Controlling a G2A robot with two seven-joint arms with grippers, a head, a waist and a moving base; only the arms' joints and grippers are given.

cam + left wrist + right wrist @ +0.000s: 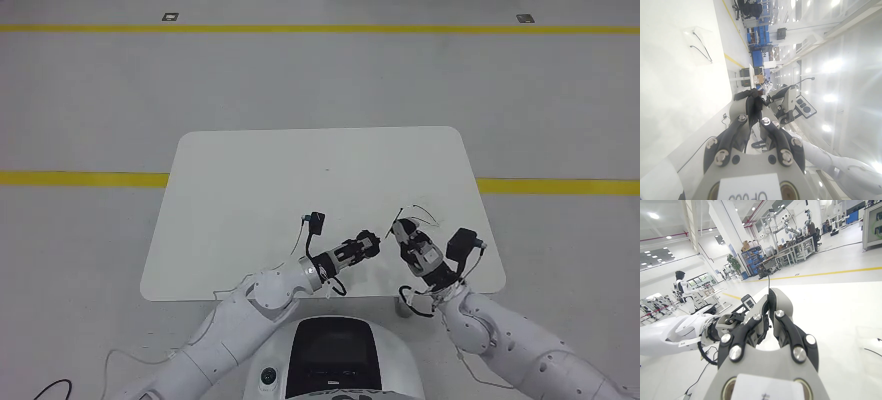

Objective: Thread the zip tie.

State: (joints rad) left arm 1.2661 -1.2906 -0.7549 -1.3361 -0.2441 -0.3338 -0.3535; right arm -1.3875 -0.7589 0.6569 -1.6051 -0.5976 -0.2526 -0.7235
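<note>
A thin black zip tie point(769, 283) stands up out of my right gripper point(770, 292), which is shut on it. From above, the same zip tie point(398, 215) pokes out of the right gripper point(398, 232) over the near right part of the white table point(300, 180). My left gripper point(372, 240) sits just to its left, pointing at it, a small gap apart. In the left wrist view the left gripper point(753, 94) has its dark fingers point(748, 102) pressed together; whether anything is between them is hidden.
Spare black zip ties point(700, 47) point(428, 212) point(872, 349) lie on a clear bag on the table, beyond the grippers. Both grippers hover close to the table's near edge. Cables hang off the arms by that edge.
</note>
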